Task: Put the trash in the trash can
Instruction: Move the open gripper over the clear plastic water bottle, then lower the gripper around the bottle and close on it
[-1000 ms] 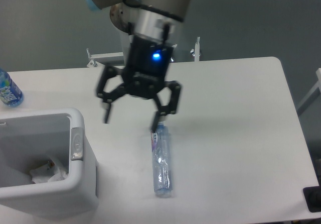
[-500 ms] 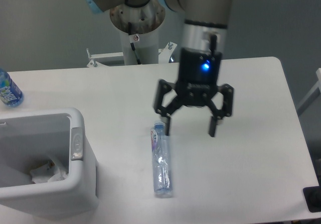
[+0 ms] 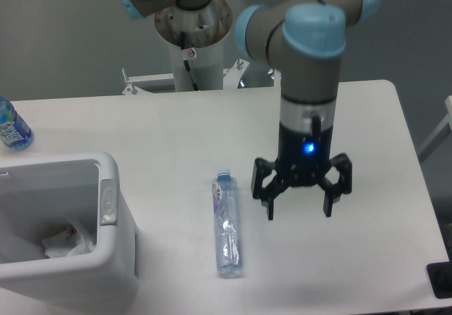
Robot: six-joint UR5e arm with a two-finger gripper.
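Although one piece of trash already lies where it belongs, the job looks about half done. At the far left edge of the frame an upright bottle [image 3: 12, 126] with a blue label stands on the surface [image 3: 367, 124], apart from everything else and no part of the job. Below it, in the lower left, the trash can [image 3: 116, 262] sits with its mouth open upward, and the crumpled white wrapper [image 3: 70, 241] rests inside it near the bottom. The grey oval button [image 3: 106, 202] shows on the rim facing the centre.

Right of the bin, near the lower middle of the frame, the flattened clear bottle [image 3: 227, 224] lies on the surface with its cap pointing away toward the top of the picture, well clear of the bin wall. This piece is what remains to be picked up and dropped in.

Further right, the gripper [image 3: 299, 203] hangs over bare surface just beside the bottle, its jaws spread wide and holding nothing. Nothing stands between bottle and bin; in my judgement the gripper would need to shift left to centre over the bottle.
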